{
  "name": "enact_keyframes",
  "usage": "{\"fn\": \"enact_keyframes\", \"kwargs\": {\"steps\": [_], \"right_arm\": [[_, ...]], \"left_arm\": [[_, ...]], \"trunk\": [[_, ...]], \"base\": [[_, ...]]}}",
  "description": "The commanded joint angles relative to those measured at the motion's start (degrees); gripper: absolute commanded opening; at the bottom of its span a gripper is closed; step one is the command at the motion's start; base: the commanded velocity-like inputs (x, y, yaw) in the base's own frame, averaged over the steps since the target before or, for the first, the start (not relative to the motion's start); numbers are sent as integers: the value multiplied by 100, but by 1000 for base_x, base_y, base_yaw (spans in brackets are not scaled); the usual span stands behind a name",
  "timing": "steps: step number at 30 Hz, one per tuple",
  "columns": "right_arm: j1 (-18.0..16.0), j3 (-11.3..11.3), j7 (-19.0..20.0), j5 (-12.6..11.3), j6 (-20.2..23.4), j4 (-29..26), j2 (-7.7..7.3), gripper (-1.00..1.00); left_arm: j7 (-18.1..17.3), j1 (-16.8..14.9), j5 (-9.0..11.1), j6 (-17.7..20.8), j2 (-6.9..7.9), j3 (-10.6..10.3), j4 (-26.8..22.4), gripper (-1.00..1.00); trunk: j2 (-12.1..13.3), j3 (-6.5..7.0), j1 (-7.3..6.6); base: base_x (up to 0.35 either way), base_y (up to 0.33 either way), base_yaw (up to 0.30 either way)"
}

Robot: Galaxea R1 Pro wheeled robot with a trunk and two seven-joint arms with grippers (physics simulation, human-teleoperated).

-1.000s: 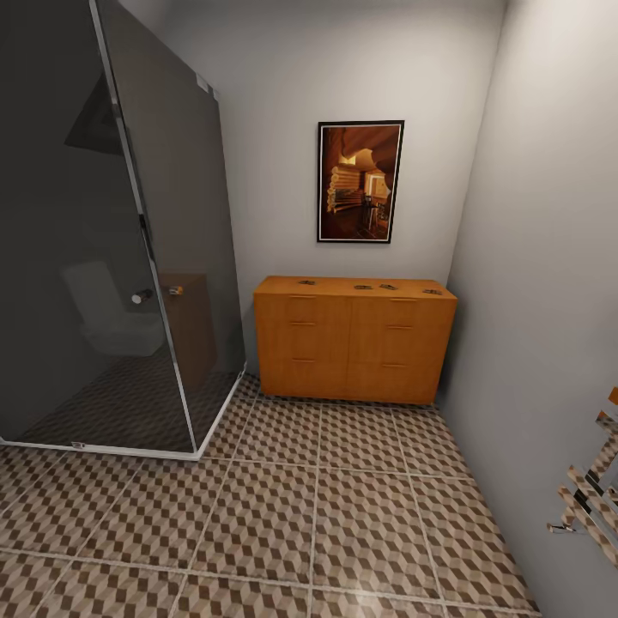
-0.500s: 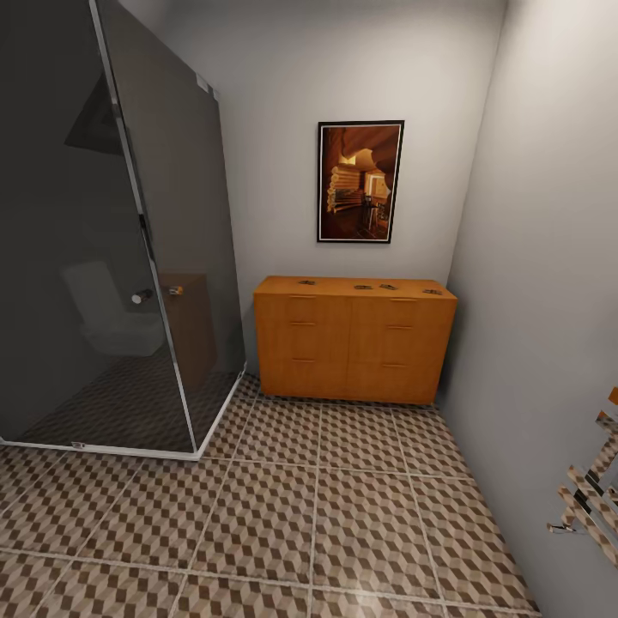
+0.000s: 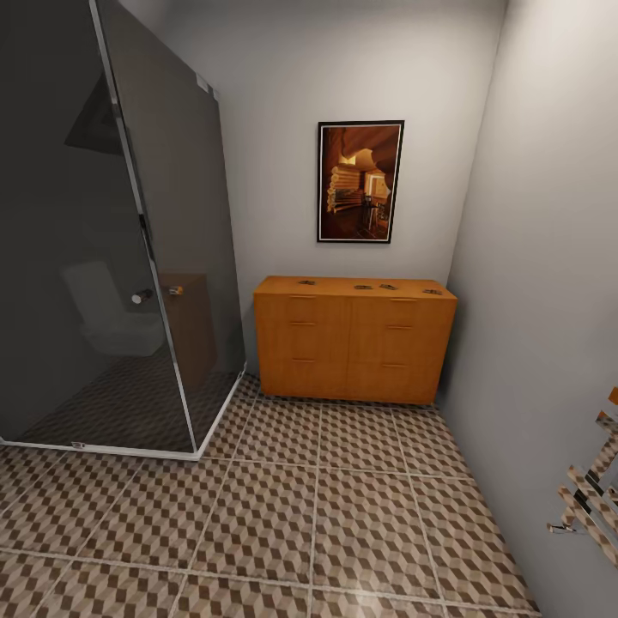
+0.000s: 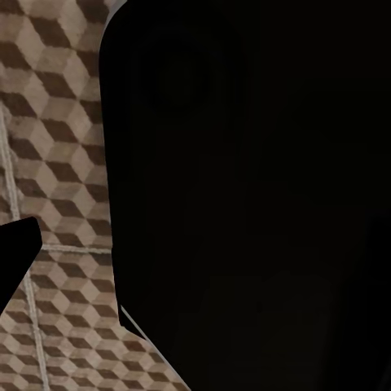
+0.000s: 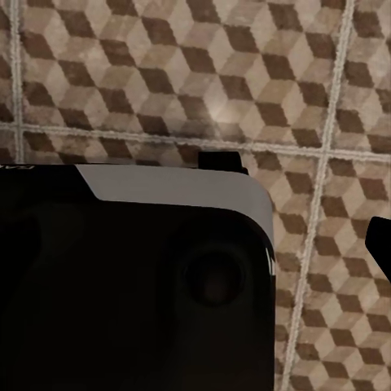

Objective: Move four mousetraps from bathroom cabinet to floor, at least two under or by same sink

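The orange-brown cabinet (image 3: 354, 343) stands against the far wall in the head view, its drawers shut. Several small dark mousetraps lie spread along its flat top, one near the left end (image 3: 306, 281), two close together in the middle (image 3: 375, 287), one at the right end (image 3: 432, 292). The cube-patterned bathroom floor (image 3: 318, 506) stretches from me to the cabinet. The sink is out of view. In each wrist view a dark fingertip edge (image 4: 16, 257) (image 5: 381, 240) pokes in over the floor tiles (image 5: 187, 73) beside my black body (image 4: 261, 195); the jaws' gap is not visible.
A dark glass shower enclosure (image 3: 112, 240) with a white base fills the left side. A grey wall (image 3: 541, 283) runs along the right, with a chrome towel rail (image 3: 592, 502) low on it. A framed picture (image 3: 360, 181) hangs above the cabinet.
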Motion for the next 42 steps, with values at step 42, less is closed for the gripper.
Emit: {"fn": "enact_keyframes", "kwargs": {"steps": [42], "right_arm": [[-3, 40, 5, 54, -15, 27, 20, 100]], "left_arm": [[1, 3, 2, -2, -1, 1, -11, 100]], "trunk": [[-2, -5, 0]], "base": [[91, 0, 0]]}}
